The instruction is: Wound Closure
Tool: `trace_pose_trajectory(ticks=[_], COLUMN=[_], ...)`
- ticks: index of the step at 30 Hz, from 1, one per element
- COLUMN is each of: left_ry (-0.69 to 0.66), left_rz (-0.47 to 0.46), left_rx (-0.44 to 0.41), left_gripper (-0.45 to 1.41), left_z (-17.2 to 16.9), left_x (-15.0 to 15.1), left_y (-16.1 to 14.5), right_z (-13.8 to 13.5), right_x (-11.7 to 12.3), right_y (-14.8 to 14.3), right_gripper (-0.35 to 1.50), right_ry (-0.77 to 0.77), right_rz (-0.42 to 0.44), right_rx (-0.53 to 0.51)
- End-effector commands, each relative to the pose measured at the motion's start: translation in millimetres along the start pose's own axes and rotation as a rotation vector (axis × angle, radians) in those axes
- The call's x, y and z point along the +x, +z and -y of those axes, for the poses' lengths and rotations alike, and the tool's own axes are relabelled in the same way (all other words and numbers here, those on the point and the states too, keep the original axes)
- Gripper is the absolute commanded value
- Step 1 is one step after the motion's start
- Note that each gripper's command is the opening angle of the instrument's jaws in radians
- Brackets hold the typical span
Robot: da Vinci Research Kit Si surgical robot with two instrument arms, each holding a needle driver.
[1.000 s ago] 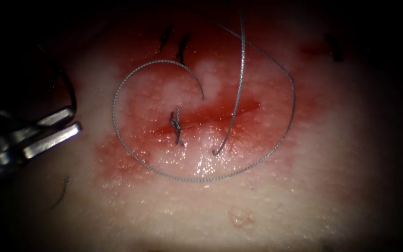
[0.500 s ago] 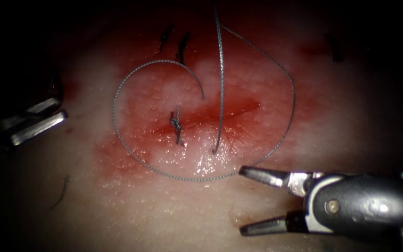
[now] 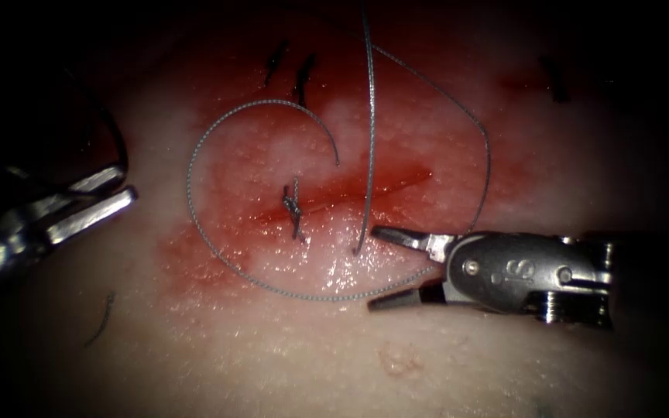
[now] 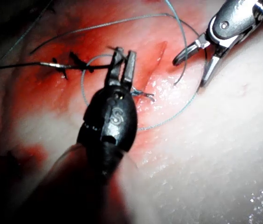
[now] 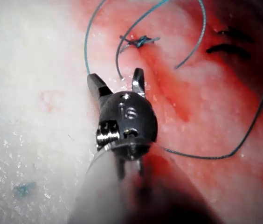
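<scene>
The right tool [image 3: 372, 268], jaws spread and empty, sits just right of a strand of thread, whose lower end rests below the cut [image 3: 365, 190]; grip squarely. The left tool [image 3: 114, 197], jaws nearly together, holds the needle.

The tissue [image 3: 458, 364] looks wet and glossy, finely pebbled. Both tools, left [image 3: 90, 205] and right [image 3: 377, 267], are smooth polished metal. The thread [image 3: 195, 209] looks braided, matt grey.

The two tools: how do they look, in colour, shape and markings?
The right tool has slim, tapered grey metal jaws on a rounded dark metallic wrist housing stamped with an "S", with round pins and a ribbed steel section behind. The left tool has flat, blunt-ended silvery jaws; its dark rounded housing also bears an "S".
</scene>
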Motion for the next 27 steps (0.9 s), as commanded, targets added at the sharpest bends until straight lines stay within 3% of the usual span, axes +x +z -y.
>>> trace_pose_trajectory(ticks=[1, 5, 7, 8, 9, 10, 19, 25, 26, 27], left_ry=[0.0, 0.001, 0.001, 0.002, 0.002, 0.003, 0.012, 0.016, 0.017, 0.017], left_rz=[-0.002, -0.008, -0.006, -0.006, -0.006, -0.004, -0.003, -0.003, -0.004, -0.004], left_rx=[-0.002, -0.007, -0.008, -0.008, -0.008, -0.01, -0.02, -0.023, -0.026, -0.026], left_gripper=[-0.45, -0.45, -0.45, -0.45, -0.45, -0.45, -0.45, -0.45, -0.45, -0.45], left_z=[-0.1, -0.2, -0.2, -0.2, -0.2, -0.1, 0.6, 1.0, 1.3, 1.3], left_x=[-0.5, -0.5, -0.6, -0.6, -0.7, -0.8, -2.2, -2.8, -3.0, -3.0], left_y=[0.7, 0.9, 0.9, 1.0, 1.0, 1.0, 1.0, 1.0, 0.9, 0.9], right_z=[0.2, 0.0, 0.1, 0.2, 0.3, 0.4, 2.6, 8.2, 10.9, 10.9], right_x=[-0.4, -0.8, -0.7, -0.7, -0.6, -0.6, 1.9, 5.9, 7.3, 7.3], right_y=[1.4, 2.8, 3.3, 3.4, 3.3, 3.2, 0.4, -2.8, -3.9, -3.9], right_gripper=[0.86, 0.84, 0.69, 0.37, -0.11, -0.35, -0.35, -0.35, -0.35, -0.35], right_ry=[0.005, 0.043, 0.05, 0.05, 0.049, 0.049, 0.008, -0.125, -0.167, -0.167], right_rz=[-0.005, -0.016, -0.016, -0.017, -0.023, -0.026, -0.006, 0.006, 0.032, 0.032], right_rx=[-0.001, -0.012, -0.017, -0.012, 0.0, 0.017, 0.04, 0.108, 0.14, 0.14])
